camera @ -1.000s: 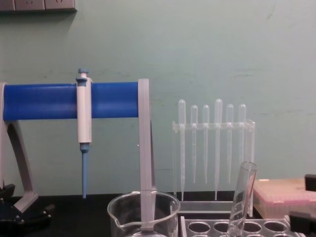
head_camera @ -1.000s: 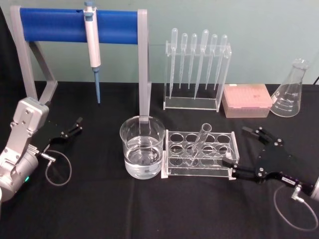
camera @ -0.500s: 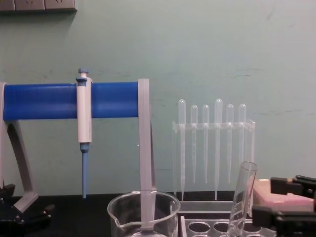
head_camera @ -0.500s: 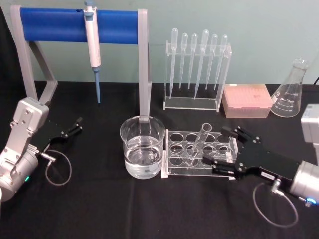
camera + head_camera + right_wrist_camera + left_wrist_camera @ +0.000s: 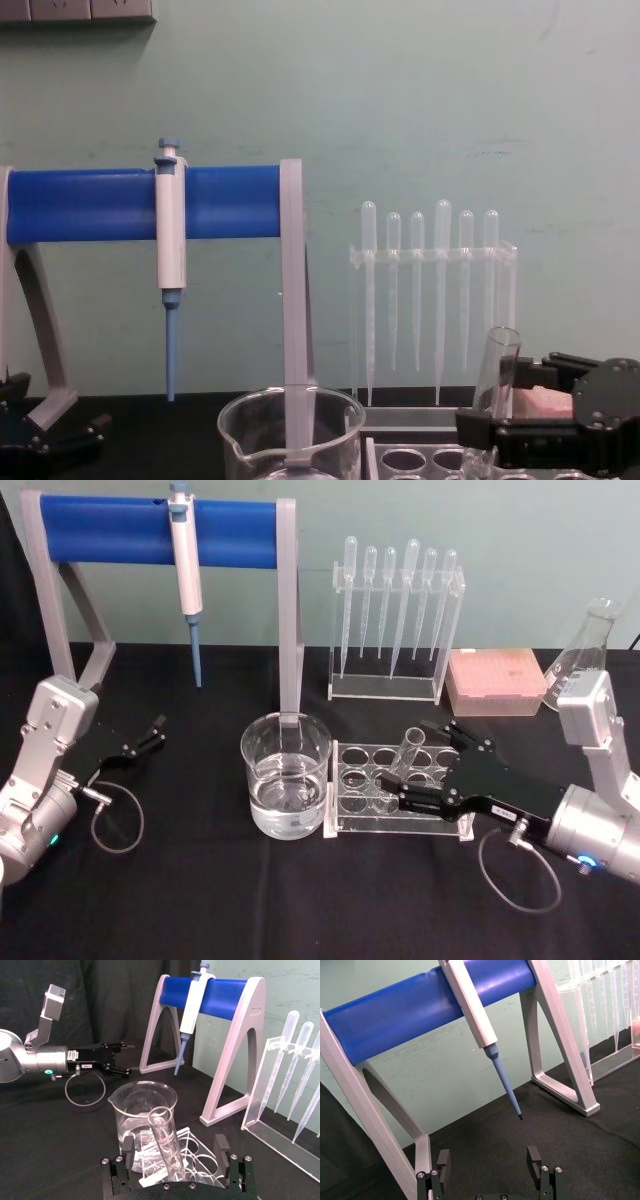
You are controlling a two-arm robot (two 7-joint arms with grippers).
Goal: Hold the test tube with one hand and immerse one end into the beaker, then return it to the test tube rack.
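The right tool (image 5: pixel 412 763) gapes wide with the tube (image 5: pixel 405 750) between its jaws, apparently untouched, beaker (image 5: pixel 285 775) just beyond; the left tool (image 5: pixel 157 732) idles open.

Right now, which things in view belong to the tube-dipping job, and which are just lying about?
Job: test tube, test tube rack, beaker, right gripper open around the tube.

Lying about: pipettor on blue stand, pipettes, pink tip box, flask, left gripper parked at left.

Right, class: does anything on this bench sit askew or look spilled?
The test tube leans in its rack instead of standing upright, with the right gripper open around it. No spill visible. Left gripper idle.
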